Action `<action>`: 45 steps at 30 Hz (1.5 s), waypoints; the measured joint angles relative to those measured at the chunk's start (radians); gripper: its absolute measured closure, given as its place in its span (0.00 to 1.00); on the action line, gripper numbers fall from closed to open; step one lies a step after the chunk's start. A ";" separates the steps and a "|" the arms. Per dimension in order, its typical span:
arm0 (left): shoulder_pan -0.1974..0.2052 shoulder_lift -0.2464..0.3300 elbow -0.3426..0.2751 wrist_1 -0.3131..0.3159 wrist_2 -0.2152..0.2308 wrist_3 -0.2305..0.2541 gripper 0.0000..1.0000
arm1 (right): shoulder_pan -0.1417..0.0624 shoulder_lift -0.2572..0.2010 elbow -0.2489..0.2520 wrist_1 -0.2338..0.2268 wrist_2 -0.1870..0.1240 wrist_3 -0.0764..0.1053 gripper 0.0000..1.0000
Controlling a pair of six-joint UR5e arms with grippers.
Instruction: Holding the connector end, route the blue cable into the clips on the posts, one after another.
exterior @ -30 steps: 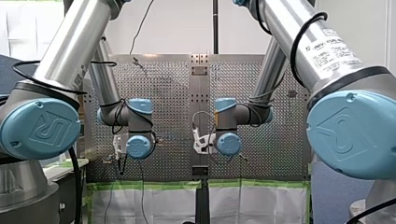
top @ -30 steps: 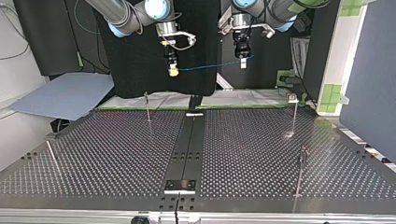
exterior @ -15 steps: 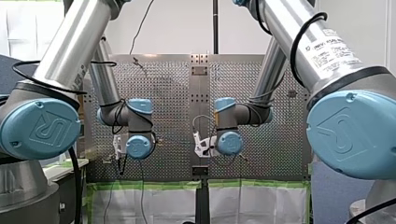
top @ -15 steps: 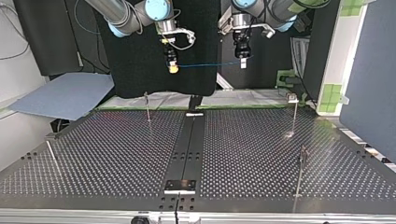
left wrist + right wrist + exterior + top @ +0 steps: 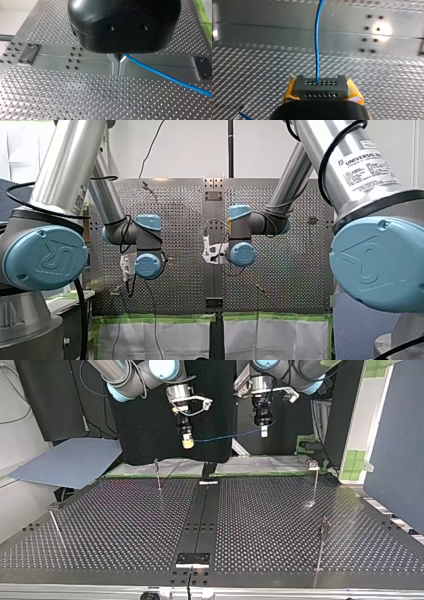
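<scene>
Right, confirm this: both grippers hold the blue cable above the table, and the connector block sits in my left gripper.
Not the left. The right wrist view shows the grey connector block clamped in my right gripper; my left gripper pinches only the blue cable. Both hold it above the table.

Blue cable (image 5: 317, 50), grey connector (image 5: 321, 88) (yellow pads (image 5: 288, 94) alongside), silver dotted table (image 5: 75, 97)

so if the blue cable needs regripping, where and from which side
Probably the span of blue cable between the connector in my right gripper and my left gripper. Come from above, jaws across it: it runs nearly level, high above the table.
</scene>
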 joint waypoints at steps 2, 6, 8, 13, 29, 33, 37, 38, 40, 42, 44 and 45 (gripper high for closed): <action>0.003 0.018 0.000 -0.013 0.000 -0.001 1.00 | -0.003 -0.021 -0.002 -0.002 -0.004 0.007 1.00; 0.010 0.056 0.000 -0.037 -0.002 -0.010 1.00 | -0.008 -0.058 -0.009 -0.005 -0.013 0.024 1.00; 0.014 0.074 0.000 -0.051 -0.003 -0.013 1.00 | -0.010 -0.079 -0.015 -0.005 -0.020 0.031 1.00; 0.025 0.124 0.000 -0.086 -0.006 -0.017 1.00 | -0.015 -0.097 -0.036 0.011 -0.037 0.046 1.00; 0.077 0.276 0.054 -0.185 -0.008 -0.036 1.00 | -0.007 -0.099 -0.161 0.146 -0.099 0.045 1.00; 0.090 0.319 0.096 -0.226 -0.009 -0.036 1.00 | -0.002 -0.099 -0.196 0.183 -0.110 0.039 1.00; 0.102 0.344 0.133 -0.265 -0.009 -0.034 1.00 | 0.002 -0.099 -0.223 0.212 -0.116 0.037 1.00; 0.105 0.348 0.142 -0.273 -0.009 -0.034 1.00 | 0.003 -0.099 -0.230 0.218 -0.119 0.036 1.00; 0.113 0.357 0.161 -0.293 -0.008 -0.034 1.00 | 0.004 -0.099 -0.241 0.227 -0.122 0.035 1.00; 0.120 0.361 0.172 -0.314 -0.007 -0.034 1.00 | 0.006 -0.099 -0.252 0.239 -0.124 0.033 1.00; 0.125 0.362 0.180 -0.329 -0.007 -0.034 1.00 | 0.007 -0.099 -0.264 0.249 -0.127 0.030 1.00; 0.128 0.360 0.184 -0.337 -0.006 -0.033 1.00 | 0.008 -0.099 -0.268 0.252 -0.129 0.029 1.00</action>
